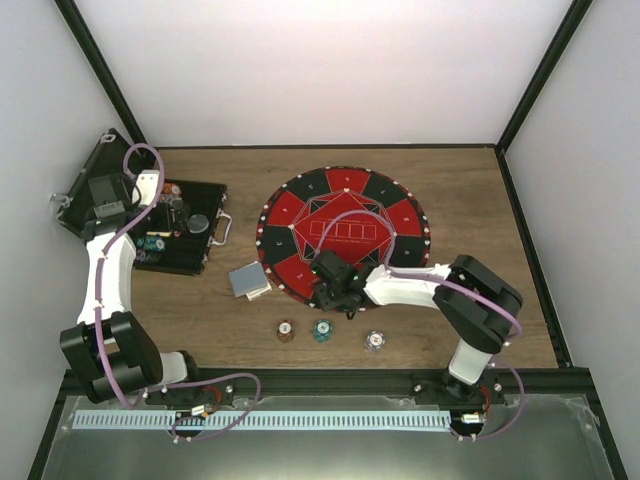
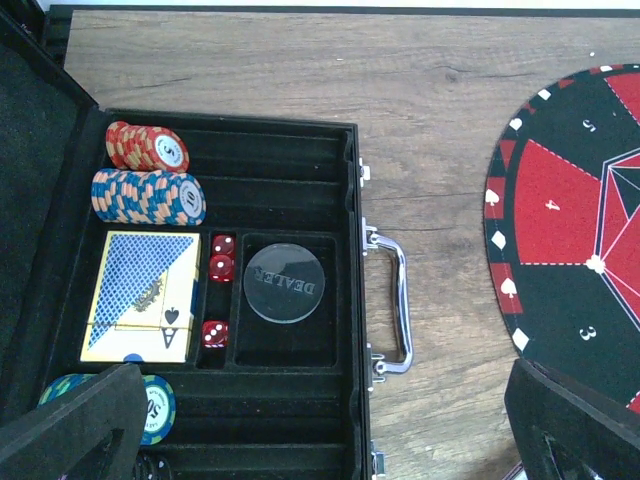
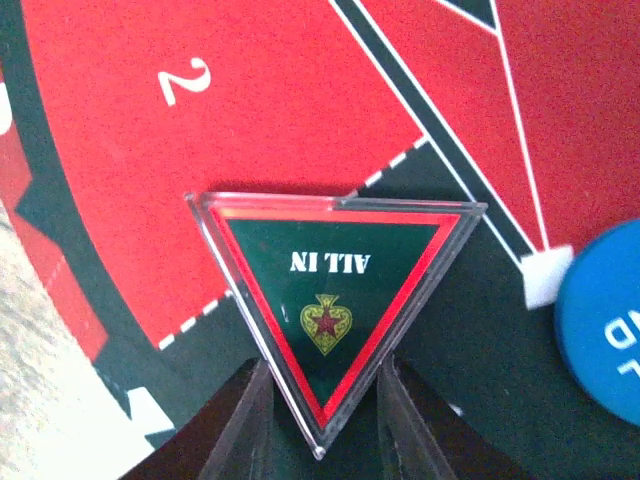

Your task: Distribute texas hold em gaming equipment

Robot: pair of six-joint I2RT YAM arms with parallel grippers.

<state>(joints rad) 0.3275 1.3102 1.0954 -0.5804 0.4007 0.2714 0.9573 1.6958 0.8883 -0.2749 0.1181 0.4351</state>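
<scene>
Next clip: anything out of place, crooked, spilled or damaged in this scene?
Nothing looks spilled or damaged. The one untidy thing is the card stack by the left rim of the mat: it lies at a slant, with a white edge poking out from under its grey top.

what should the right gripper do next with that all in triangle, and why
Probably close firmly on it. The ALL IN triangle lies flat on the mat beside the 2 segment, its tip between the fingers of the right gripper. Whether it is clamped cannot be told, so a firm pinch before any lift seems wise.
</scene>
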